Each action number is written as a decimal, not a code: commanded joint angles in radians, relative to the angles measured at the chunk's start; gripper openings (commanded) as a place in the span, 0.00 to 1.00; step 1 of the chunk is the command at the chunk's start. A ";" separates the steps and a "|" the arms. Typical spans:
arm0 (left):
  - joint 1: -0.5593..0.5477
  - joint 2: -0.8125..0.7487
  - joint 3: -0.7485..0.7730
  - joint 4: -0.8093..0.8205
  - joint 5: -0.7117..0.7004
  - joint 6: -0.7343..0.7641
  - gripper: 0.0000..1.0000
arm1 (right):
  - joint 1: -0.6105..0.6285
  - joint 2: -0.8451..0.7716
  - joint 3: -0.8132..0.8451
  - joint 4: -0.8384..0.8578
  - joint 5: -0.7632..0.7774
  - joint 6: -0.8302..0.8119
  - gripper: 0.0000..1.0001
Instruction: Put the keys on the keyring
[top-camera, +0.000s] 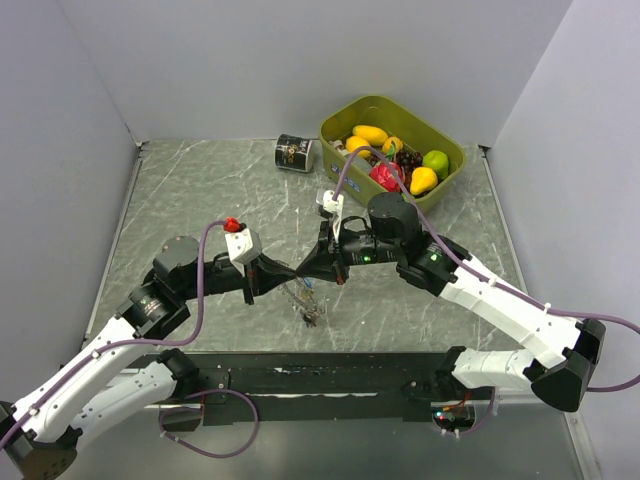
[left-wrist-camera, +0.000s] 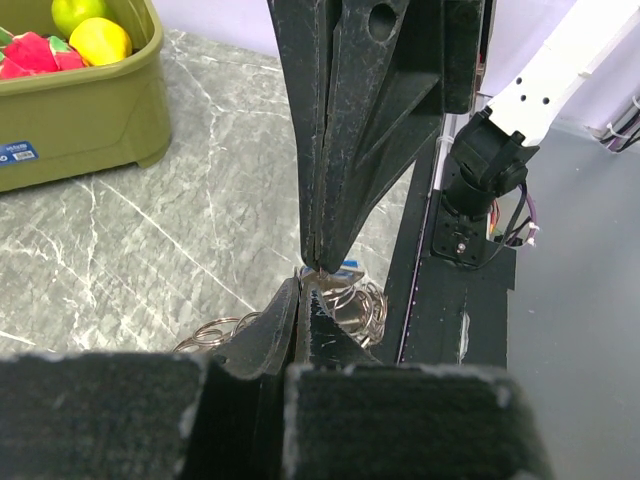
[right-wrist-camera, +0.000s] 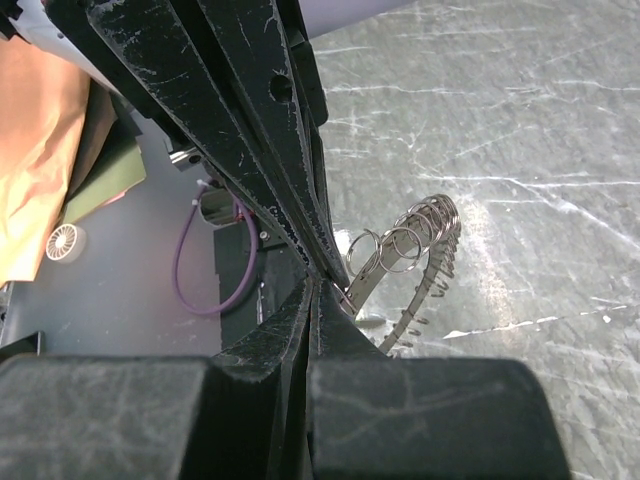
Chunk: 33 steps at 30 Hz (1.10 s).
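Note:
My two grippers meet tip to tip above the table's front middle. My left gripper (top-camera: 291, 271) (left-wrist-camera: 303, 287) is shut, pinching the keyring (top-camera: 311, 306), a silvery metal band strung with several small wire loops (right-wrist-camera: 405, 240) that hangs below the tips over the table. My right gripper (top-camera: 306, 268) (right-wrist-camera: 318, 287) is shut too; at its tips in the left wrist view sits a small silver key with a blue tag (left-wrist-camera: 347, 268), touching the ring's end. More loops (left-wrist-camera: 215, 332) show beside the left fingers (left-wrist-camera: 270, 330). The other keys are hidden or too small to tell.
An olive bin (top-camera: 345, 112) of toy fruit stands at the back right; it also shows in the left wrist view (left-wrist-camera: 90, 110). A black can (top-camera: 294, 152) lies on its side left of the bin. The black base rail (top-camera: 320, 380) runs along the near edge.

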 joint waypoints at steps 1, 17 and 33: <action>-0.003 -0.009 0.044 0.072 0.014 -0.024 0.01 | 0.005 0.000 0.003 0.048 0.007 0.002 0.00; -0.003 -0.052 0.027 0.091 0.014 -0.031 0.01 | 0.004 -0.003 -0.028 0.034 0.057 -0.009 0.00; -0.002 -0.070 0.013 0.103 0.052 -0.027 0.01 | -0.018 -0.028 -0.056 0.068 0.073 0.028 0.00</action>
